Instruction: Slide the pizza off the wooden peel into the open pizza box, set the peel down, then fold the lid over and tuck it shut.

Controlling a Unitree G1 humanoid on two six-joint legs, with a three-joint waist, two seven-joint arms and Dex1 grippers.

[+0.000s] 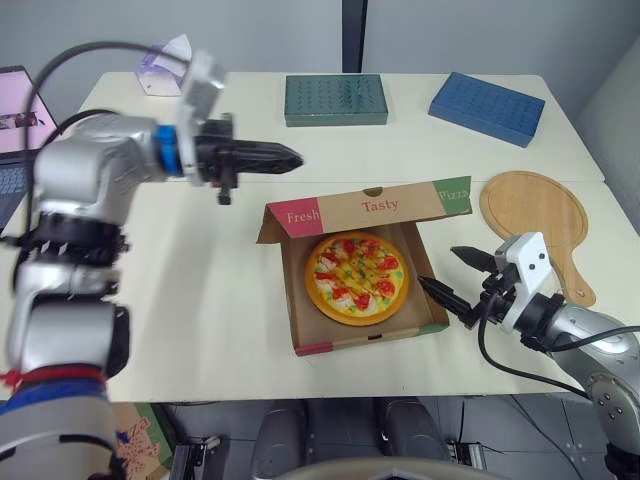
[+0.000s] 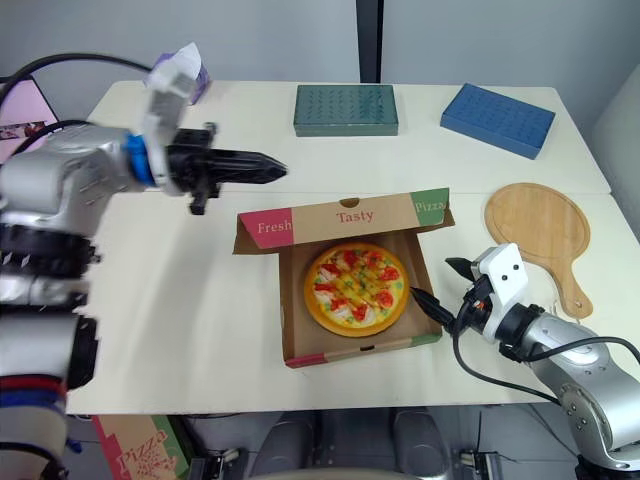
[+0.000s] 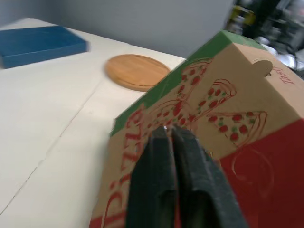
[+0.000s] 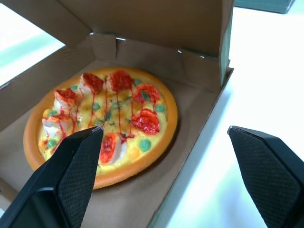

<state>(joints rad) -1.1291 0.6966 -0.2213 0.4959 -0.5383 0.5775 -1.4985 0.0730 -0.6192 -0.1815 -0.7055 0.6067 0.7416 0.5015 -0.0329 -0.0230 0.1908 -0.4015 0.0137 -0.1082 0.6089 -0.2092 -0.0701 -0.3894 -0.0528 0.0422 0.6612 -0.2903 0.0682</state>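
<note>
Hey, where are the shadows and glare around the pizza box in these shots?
Right wrist view: the pizza throws a dark shadow onto the box floor along its edge nearest the side wall, and the table beside it looks bright, almost washed out. Left eye view: even light, only a faint, soft shadow along the box, no hard glare on the table.

A cream table [image 1: 200, 330] stands before a grey wall [image 1: 480, 30] with a dark vertical strip [image 1: 354, 35].
</note>
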